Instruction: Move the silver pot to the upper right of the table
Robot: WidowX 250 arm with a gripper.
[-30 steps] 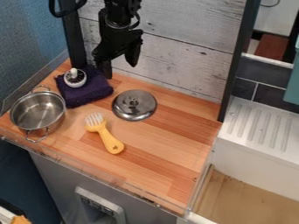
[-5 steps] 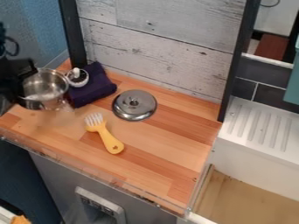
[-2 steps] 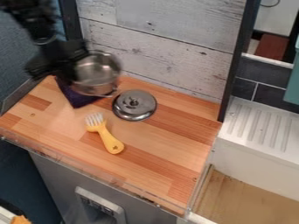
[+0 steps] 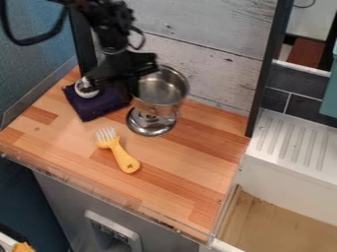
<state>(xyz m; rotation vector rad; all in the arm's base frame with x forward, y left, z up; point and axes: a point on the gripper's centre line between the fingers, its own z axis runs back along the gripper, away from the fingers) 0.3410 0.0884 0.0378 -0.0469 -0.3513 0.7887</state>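
Round silver metal pot (image 4: 160, 90) observed aloft, pinched in jaws at rim, partly hiding shiny round metal lid (image 4: 148, 130) on wooden counter (image 4: 181, 167).

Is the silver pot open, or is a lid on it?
Open: the pot's shiny inside shows, and a lid lies on the table.

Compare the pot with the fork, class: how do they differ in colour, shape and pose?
The pot is shiny silver, while the fork is mostly yellow. The pot is a round, hollow vessel, wider than the fork, which is slim, with tines at one end. The pot is held up above the table by the gripper, whereas the fork lies on the table. Both are kitchen things.
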